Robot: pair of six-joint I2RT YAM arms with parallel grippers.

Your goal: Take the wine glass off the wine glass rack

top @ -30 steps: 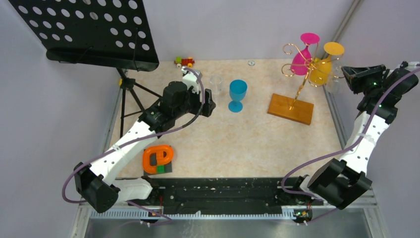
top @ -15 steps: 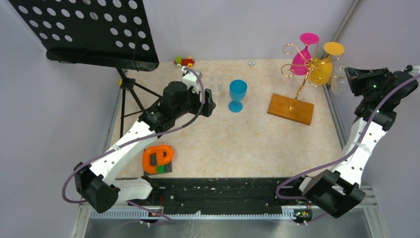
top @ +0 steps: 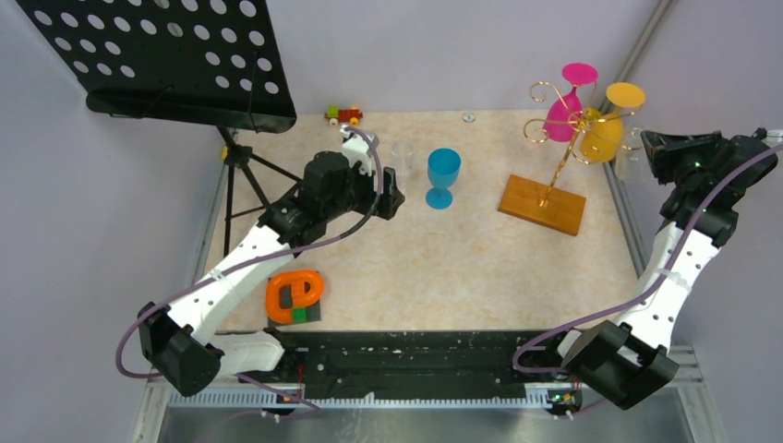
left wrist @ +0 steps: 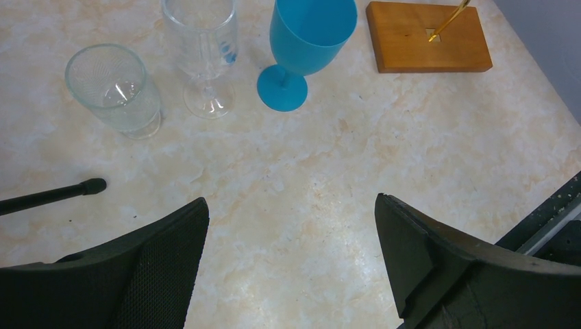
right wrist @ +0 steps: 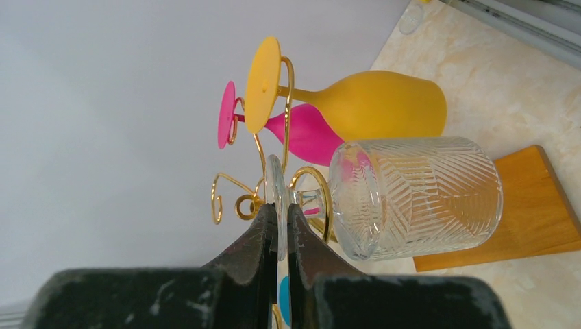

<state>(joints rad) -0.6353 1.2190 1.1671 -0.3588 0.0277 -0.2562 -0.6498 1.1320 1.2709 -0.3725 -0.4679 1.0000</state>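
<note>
The wine glass rack (top: 560, 161) is a gold pole with curled arms on an orange-brown wooden base (top: 543, 204) at the back right. A pink glass (top: 560, 116) and a yellow glass (top: 602, 135) hang upside down from it. A clear patterned wine glass (right wrist: 418, 195) hangs at the rack's right side (top: 631, 153). My right gripper (right wrist: 279, 207) is shut on its flat foot, and its stem still passes through a gold curl (right wrist: 316, 179). My left gripper (left wrist: 291, 205) is open and empty over the table, left of a blue goblet (top: 443, 175).
A clear stemmed glass (left wrist: 203, 51) and a clear tumbler (left wrist: 114, 87) stand by the blue goblet (left wrist: 312, 34). A black music stand (top: 166, 55) on a tripod fills the back left. An orange object (top: 295, 295) lies front left. A toy train (top: 343, 114) sits at the back edge.
My right gripper and the clear glass have shifted slightly. The left arm has not moved.
</note>
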